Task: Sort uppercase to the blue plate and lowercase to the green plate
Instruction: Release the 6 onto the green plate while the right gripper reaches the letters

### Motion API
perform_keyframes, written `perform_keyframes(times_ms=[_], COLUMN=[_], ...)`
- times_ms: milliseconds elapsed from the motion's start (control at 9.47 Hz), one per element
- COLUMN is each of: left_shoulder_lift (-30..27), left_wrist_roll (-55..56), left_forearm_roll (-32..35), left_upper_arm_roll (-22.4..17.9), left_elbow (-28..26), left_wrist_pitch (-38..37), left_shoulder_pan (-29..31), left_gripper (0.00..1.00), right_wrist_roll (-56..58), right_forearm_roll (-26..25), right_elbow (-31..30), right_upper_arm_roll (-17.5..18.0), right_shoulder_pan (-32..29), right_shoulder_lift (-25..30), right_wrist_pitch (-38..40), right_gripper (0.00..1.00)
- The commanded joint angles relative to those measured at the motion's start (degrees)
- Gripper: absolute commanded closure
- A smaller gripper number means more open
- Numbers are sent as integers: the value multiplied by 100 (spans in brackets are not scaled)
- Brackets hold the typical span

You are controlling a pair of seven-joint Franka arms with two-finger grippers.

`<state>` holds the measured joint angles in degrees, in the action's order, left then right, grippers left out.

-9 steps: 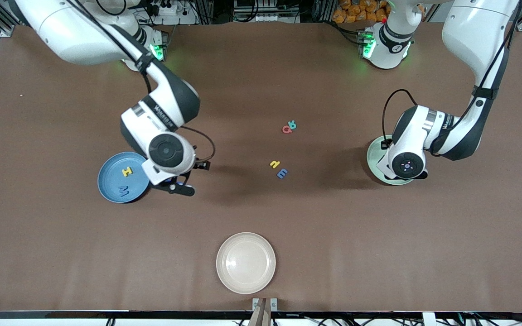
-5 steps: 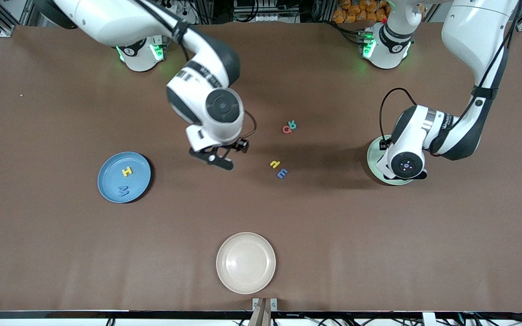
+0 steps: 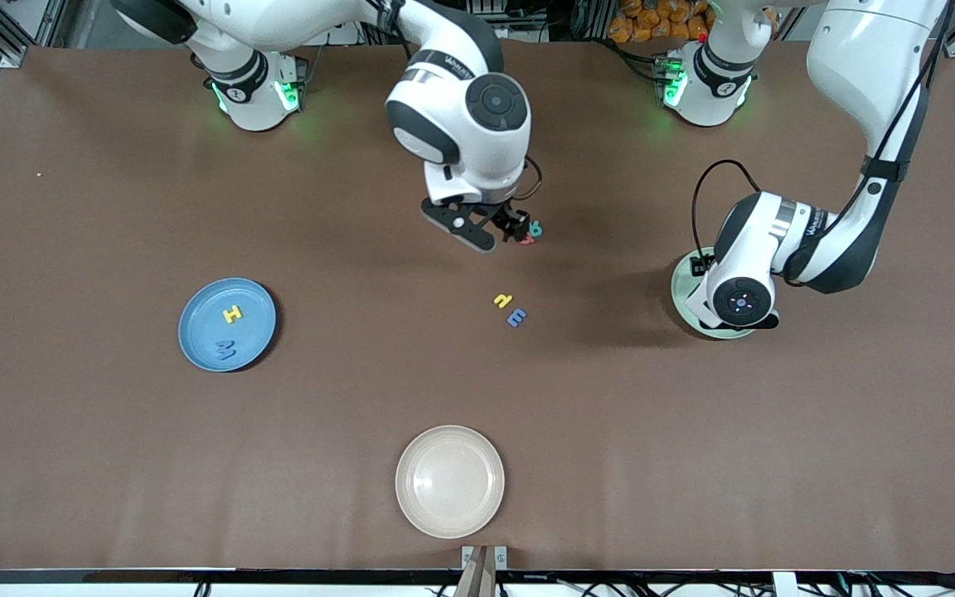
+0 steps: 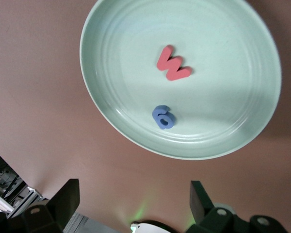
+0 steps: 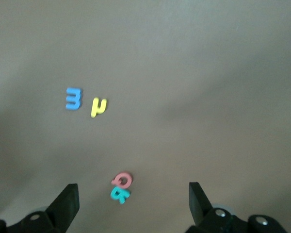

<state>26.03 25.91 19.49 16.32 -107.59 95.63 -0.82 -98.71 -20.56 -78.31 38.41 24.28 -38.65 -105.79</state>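
Most of the green plate (image 3: 681, 286) is hidden in the front view under the left arm's wrist; only a sliver of rim is seen. In the left wrist view the plate is shown almost whole, with the red w (image 4: 173, 64) and blue g (image 4: 163, 117) lying apart in it, below the left gripper (image 4: 133, 201), whose fingers are spread wide and empty. The red Q (image 3: 527, 240) and teal letter (image 3: 535, 226) are partly covered by the right gripper (image 3: 504, 224), which hangs high over them, spread and empty. The yellow letter (image 3: 503, 300), perhaps a small i, and the blue m (image 3: 516, 317) lie close together, nearer the camera. The yellow H (image 3: 232, 314) and blue M (image 3: 225, 350) are seen on the blue plate (image 3: 196, 327), well apart from both grippers.
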Motion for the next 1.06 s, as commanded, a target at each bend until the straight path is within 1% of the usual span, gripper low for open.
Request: perform_keyframes(times_ms=[0,106,211,317,422,528,739,950], left_shoulder_lift=[-10,-1,-1,-19,-89,-159,-221,-160], left_wrist_roll=[-95,-95,-95,-95,-103,-104,-121,-121], left_forearm_roll=[46,-93,-286,-348,-349,-410,-882,-921], left_upper_arm_roll=[38,55,56,64,56,64,134,144], left_elbow=[220,212,204,221,230,352,790,871], left_wrist_pitch=[270,829,1356,1596,1756,1792,1792,1905], left_shoulder_pan=[3,3,38,56,65,108,100,91], left_gripper=[0,0,0,0,0,0,0,0], right_wrist_roll=[-708,-1007,-1044,-1045,-1193,-1429,-1895,-2204], right_forearm_roll=[-9,-44,-79,-80,-80,-80,-80,-36], right_elbow=[-638,-955,-1106,-1125,-1143,-1143,-1134,-1108], right_upper_arm_roll=[-44,-62,-149,-211,-290,-439,-825,-1037], right_shoulder_pan=[33,-2,41,103,199,357,760,929], right_shoulder_lift=[-20,-11,-11,-20,-98,-177,-344,-485], right_wrist_pitch=[-1052,-1598,-1760,-1796,-1883,-1971,-2060,-2086], right_gripper=[0,0,0,0,0,0,0,0])
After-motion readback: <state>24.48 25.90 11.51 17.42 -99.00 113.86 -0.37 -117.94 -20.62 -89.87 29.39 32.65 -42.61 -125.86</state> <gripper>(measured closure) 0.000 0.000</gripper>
